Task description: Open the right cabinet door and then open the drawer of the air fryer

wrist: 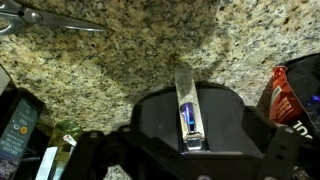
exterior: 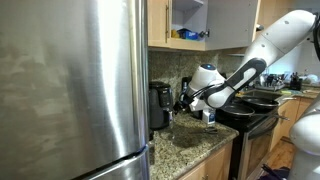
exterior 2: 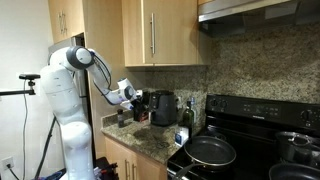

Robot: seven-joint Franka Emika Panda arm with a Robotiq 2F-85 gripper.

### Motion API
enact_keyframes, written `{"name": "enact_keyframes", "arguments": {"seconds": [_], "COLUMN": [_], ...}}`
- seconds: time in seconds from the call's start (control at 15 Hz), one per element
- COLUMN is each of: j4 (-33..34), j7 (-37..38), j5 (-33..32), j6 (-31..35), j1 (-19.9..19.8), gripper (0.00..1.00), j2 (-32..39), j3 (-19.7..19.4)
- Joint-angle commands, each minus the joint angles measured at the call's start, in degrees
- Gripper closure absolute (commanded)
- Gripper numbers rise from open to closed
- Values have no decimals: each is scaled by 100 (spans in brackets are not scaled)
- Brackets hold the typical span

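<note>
Hovering over the granite countertop [exterior: 195, 145], the gripper [exterior: 184, 101] hangs just beside the air fryer [exterior: 159, 105], which stands against the counter's back edge by the wall. Its jaws are fully parted. 1 right cabinet door [exterior 2: 172, 30] hangs above.

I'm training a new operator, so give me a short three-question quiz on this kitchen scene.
1. True or false: the hand is up at a cabinet handle.
2. What sits on the stove nearest the counter? A frying pan, B kettle, C cutting board.
3. Fill in: the air fryer is coloured ___.
Key: 1 false; 2 A; 3 black.
</note>
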Motion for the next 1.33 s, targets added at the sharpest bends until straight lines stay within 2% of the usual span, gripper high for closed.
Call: {"name": "enact_keyframes", "arguments": {"seconds": [0.0,0.07,0.27,0.4,0.67,0.73,0.87,1.0,1.07,1.27], "j4": [320,392,508,558,716,1701,2157,2639,1997,2497], "j7": [-238,-27,-136,71,568,879,1131,1229,1120,1127], "j5": [43,-198,-209,-543,-1984,-2554,-3098,-3155,-2939,-2989], "j6": [-178,-202,-20,12,94,-230,-232,-286,-108,-129], "j1": [0,-144,-104,-171,-361,-377,-276,-121,-252,-177], "gripper": [0,0,0,0,0,0,0,0,0,0], "j2": [584,625,943,1015,1009,1807,2169,2659,1989,2595], "j3": [-51,43,-26,-48,-167,-103,-144,-176,-151,-151]}}
